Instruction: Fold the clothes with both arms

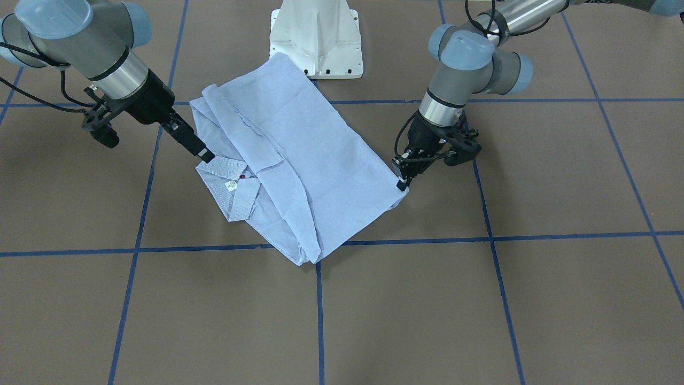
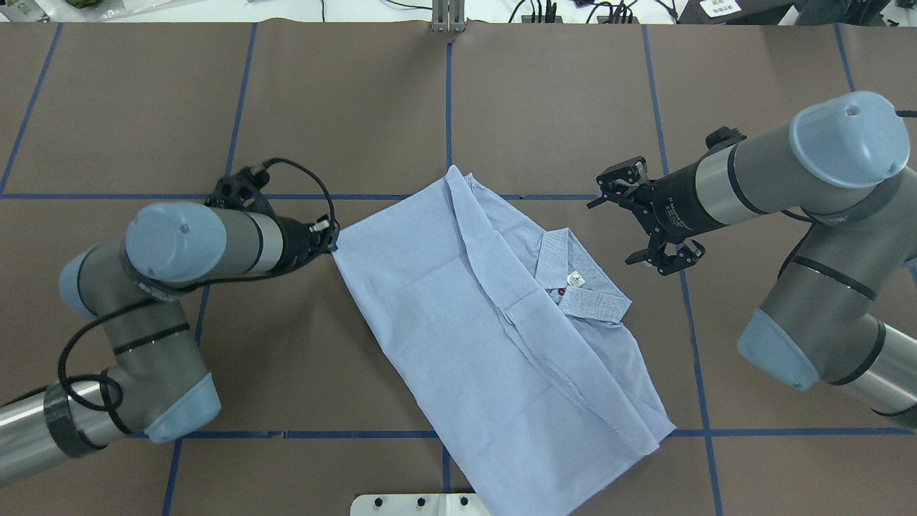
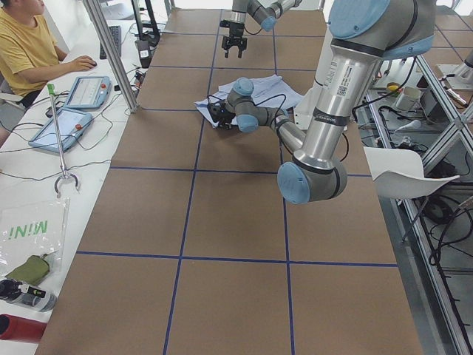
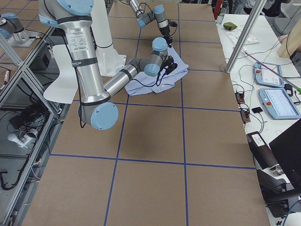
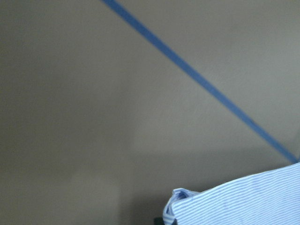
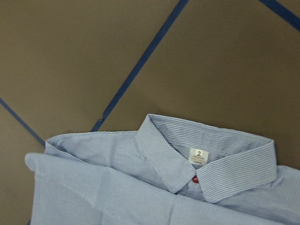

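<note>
At the table's centre: the light blue striped shirt (image 2: 458, 308) lies on the brown table (image 1: 534, 299) as a slanted rectangle, the corner in the left gripper lifted off it; a broad plain panel covers most of it; the collar (image 6: 206, 154), with its size label and a red button (image 6: 195, 178), shows midway along the long edge on the robot's right
Left gripper (image 1: 401, 182): a little above the table at the rectangle's far corner on the robot's left; jaws look closed on that corner, which puckers in the left wrist view
Right gripper (image 1: 206, 155): well above the table, off to the collar's side, not touching it; jaws apart, holding nothing
Handling: thin, light, limp cloth, I judge; it will sag and drag rather than keep its shape; stacked layers may slide apart if only the top one is lifted
Where to hold: corners and edges, pinching through every layer; the stiffer collar band is a firmer spot
Around: blue tape lines (image 1: 320, 310); white pedestal base (image 1: 318, 37) just beside the shirt's near corner; a person (image 3: 29, 37) at the side bench, well apart
In the way: nothing between gripper and cloth; the base may crowd a fold toward the robot
</note>
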Robot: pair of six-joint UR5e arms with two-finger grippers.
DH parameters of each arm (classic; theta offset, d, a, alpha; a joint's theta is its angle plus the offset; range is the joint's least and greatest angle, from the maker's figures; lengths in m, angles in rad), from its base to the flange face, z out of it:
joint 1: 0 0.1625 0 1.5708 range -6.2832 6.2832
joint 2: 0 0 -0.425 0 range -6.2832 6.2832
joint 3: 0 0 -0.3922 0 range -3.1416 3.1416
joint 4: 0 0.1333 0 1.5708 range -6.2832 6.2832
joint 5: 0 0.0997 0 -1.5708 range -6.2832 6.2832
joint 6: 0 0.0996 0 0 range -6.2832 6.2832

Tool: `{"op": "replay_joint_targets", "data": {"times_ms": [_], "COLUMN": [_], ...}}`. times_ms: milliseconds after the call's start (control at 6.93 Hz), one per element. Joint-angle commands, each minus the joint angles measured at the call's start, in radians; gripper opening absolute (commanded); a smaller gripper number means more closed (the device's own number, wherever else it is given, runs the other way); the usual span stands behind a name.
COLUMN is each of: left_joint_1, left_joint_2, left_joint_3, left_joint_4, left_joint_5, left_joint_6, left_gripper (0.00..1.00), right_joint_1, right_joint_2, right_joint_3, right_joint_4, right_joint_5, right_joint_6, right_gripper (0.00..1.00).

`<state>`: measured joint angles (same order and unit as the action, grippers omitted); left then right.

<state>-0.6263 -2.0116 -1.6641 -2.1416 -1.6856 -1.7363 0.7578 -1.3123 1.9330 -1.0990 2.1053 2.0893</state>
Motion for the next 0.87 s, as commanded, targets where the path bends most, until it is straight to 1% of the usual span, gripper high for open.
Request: {"op": "replay_joint_targets", "data": {"times_ms": [0,144,289,433,577,721], "left_joint_1": [-0.128,-0.145,-0.157,-0.158,-0.161,-0.164], "left_joint_2": [-0.239,-0.325,-0.382,-0.383,-0.365,-0.263], "left_joint_3": [0.315,0.504,0.608,0.606,0.527,0.389], "left_joint_4": [-0.079,-0.201,-0.237,-0.241,-0.224,-0.204], "left_joint_5": [-0.003,-0.002,0.0,-0.002,-0.043,-0.134], "left_joint_6": [0.092,0.106,0.141,0.147,0.144,0.147], "left_gripper": [0.0,0.0,0.45,0.94,0.99,0.99], "right_joint_1": [0.0,0.0,-0.002,-0.006,-0.041,-0.098], "right_joint_2": [0.005,0.008,0.008,0.01,0.025,0.059], "right_joint_3": [0.001,0.0,0.0,0.0,-0.003,-0.015], "right_joint_4": [-0.001,-0.001,-0.001,-0.001,-0.004,-0.025], "right_joint_5": [-0.018,-0.022,-0.031,-0.059,-0.111,-0.204], "right_joint_6": [0.0,0.0,0.0,-0.001,-0.023,-0.029], "right_gripper": [1.0,1.0,1.0,1.0,1.0,1.0]}}
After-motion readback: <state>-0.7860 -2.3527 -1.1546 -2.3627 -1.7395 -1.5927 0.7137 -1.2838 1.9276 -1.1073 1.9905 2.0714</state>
